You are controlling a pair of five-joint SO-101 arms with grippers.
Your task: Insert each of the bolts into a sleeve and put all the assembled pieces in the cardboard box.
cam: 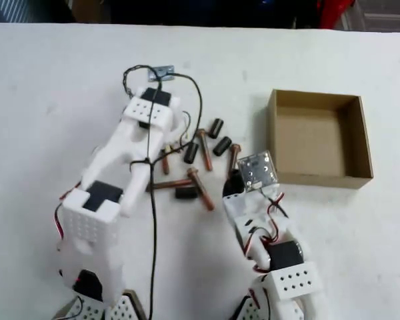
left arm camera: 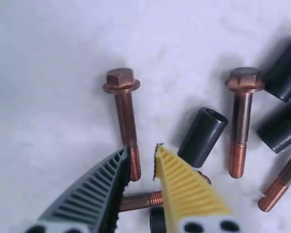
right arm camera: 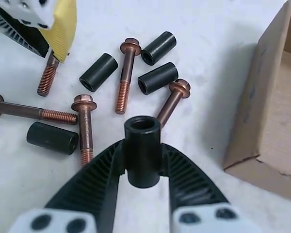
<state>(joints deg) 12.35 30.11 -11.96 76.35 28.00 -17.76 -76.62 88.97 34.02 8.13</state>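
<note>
Black sleeve (right arm camera: 142, 155) pinched in right claw (right arm camera: 142, 147), sides hidden

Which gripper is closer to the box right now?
Right. The right gripper, holding a sleeve, sits just off a corner of the box; the left gripper is farther away, open around the threaded end of a bolt.

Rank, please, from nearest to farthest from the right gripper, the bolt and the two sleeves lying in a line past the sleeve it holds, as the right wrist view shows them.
Measured from the right gripper, shut on the held sleeve:
1. The bolt, just behind the held sleeve.
2. The near sleeve, beside that bolt's head.
3. The far sleeve, farther out still.
</note>
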